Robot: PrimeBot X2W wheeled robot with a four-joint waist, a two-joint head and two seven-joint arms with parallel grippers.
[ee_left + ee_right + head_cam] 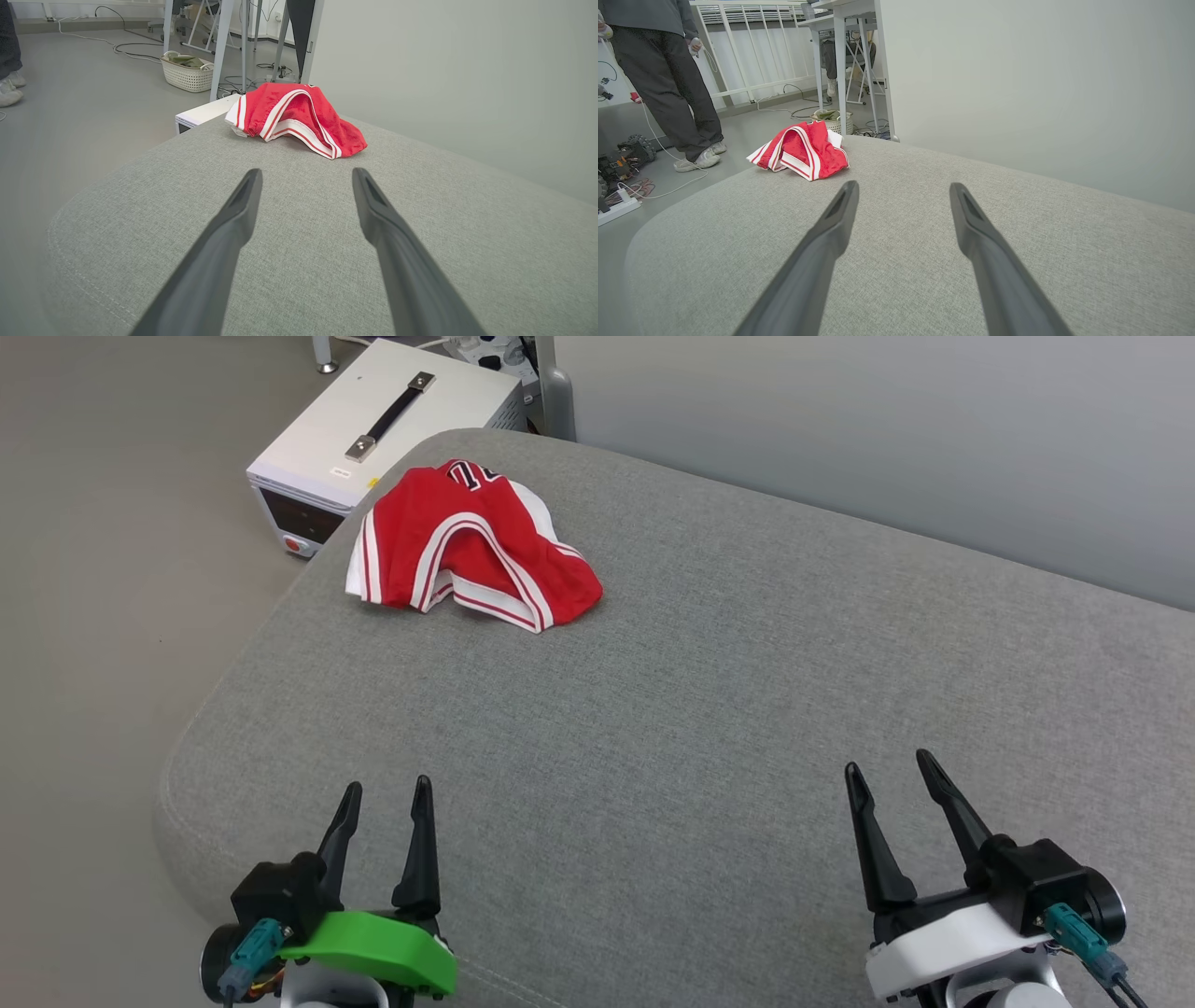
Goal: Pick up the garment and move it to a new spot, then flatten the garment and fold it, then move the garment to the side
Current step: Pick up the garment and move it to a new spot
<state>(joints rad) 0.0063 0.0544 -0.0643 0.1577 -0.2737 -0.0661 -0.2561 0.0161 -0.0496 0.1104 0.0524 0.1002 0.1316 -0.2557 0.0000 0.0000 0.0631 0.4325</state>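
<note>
Print on the garment (471, 546) is mostly folded out of sight. Black, white-edged numerals peek over its far crease in the head view, unreadable as a whole. The garment lies crumpled in a heap, red knit with white sleeve cloth and red-white striped trim looping across the front. Its underside and true outline are hidden. It sits at the far left corner of the grey cushion (653, 709), close to the rounded edge and well apart from both end effectors.

White instrument box (373, 429) with a black strap handle stands on the floor (93, 616) just beyond that corner, one lower corner hidden behind the cushion. Person (668, 70) in dark trousers and pale shoes stands past the cushion in the right wrist view, cut off at the chest by the frame's top. Pale lattice basket (187, 74) sits among table legs (219, 46) and loose cables (131, 49); its contents are hard to make out.

The cushion is broad and padded, covered in a coarse heathered grey weave, with a stitched seam along its rounded rim. Plain pale wall (887, 429) runs behind it. The floor is smooth and grey.

Left end effector (387, 786), green-shelled, hovers over the near left of the cushion, its two tapered dark fingers spread wide with nothing between them. Right end effector (888, 763), white-shelled, is at the near right, likewise spread wide and empty.
</note>
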